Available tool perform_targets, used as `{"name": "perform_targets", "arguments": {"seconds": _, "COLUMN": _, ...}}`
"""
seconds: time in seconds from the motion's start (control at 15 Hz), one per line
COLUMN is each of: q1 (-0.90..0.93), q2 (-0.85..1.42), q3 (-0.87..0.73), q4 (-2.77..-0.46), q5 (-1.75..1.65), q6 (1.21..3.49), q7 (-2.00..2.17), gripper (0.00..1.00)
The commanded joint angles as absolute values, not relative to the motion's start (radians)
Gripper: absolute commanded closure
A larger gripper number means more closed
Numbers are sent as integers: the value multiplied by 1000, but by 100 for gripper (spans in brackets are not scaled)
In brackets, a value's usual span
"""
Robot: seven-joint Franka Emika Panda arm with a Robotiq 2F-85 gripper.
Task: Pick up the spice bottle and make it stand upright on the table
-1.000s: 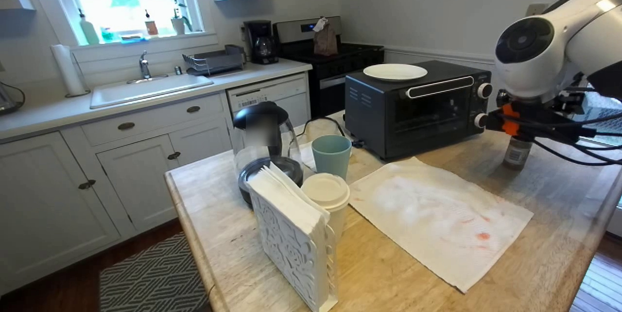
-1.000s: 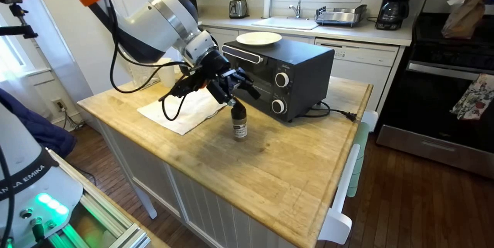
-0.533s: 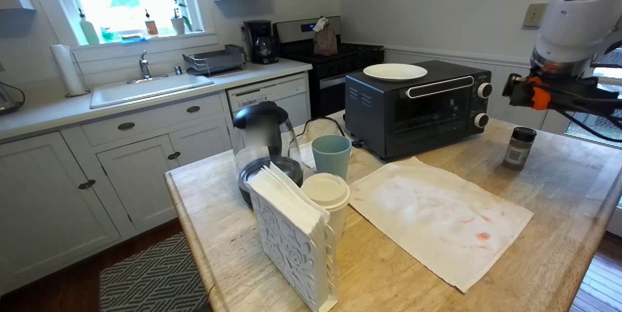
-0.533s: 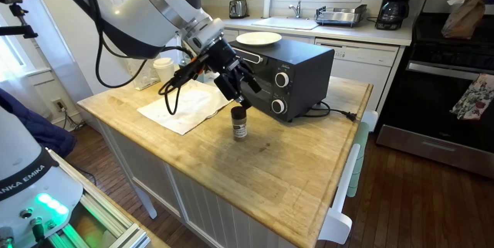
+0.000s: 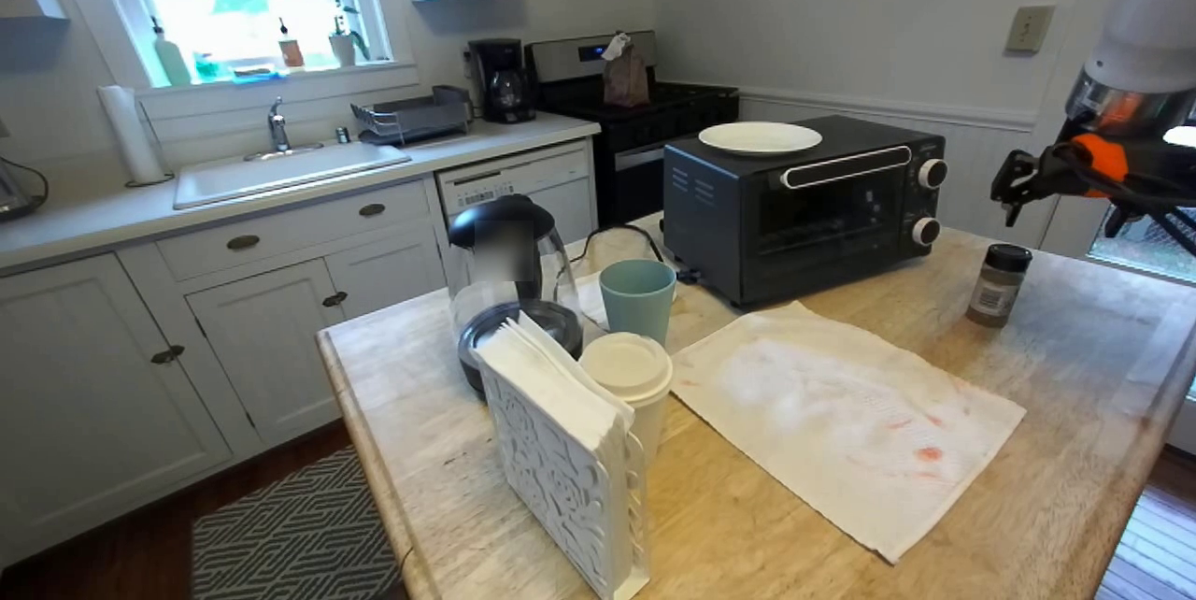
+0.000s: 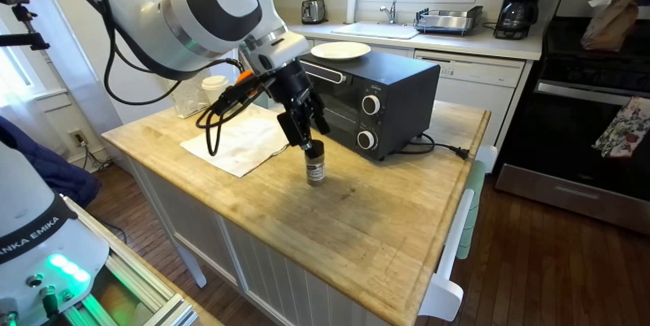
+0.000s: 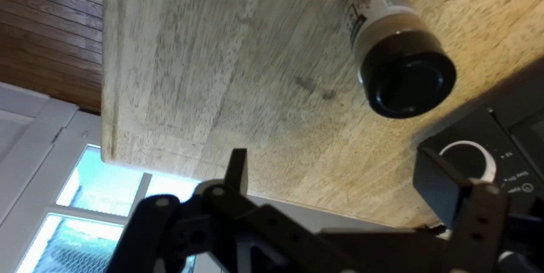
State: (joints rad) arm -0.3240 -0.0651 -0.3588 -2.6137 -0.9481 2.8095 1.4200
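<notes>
In wrist view, find bottle (image 7: 397, 49) upright on table (image 7: 191, 73) at one o'clock from gripper (image 7: 339, 174), parted wide, presumably to leave it standing.

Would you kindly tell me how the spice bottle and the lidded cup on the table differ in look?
The spice bottle has a black cap; the lidded cup has an off-white lid. The bottle's body looks brownish, the cup's pale. Both are covered on top and stand upright on the table.
</notes>
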Motion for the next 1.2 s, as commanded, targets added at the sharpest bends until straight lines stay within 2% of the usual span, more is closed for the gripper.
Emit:
{"name": "perform_targets", "arguments": {"seconds": 0.0, "q1": -348, "q2": -163, "q3": -355, "q4": -2627, "q5": -813, "q6": 2727, "q7": 1256, "gripper": 0}}
{"name": "perform_targets", "arguments": {"seconds": 0.87, "q1": -385, "q2": -257, "q3": -321, "q4": -2608, "q5": -435, "q6": 2643, "q7": 677, "gripper": 0}}
{"name": "perform_targets", "arguments": {"seconds": 1.13, "q1": -414, "q2": -237, "q3": -286, "q4": -2609, "q5": -420, "q6": 2662, "q7": 666, "gripper": 0}}
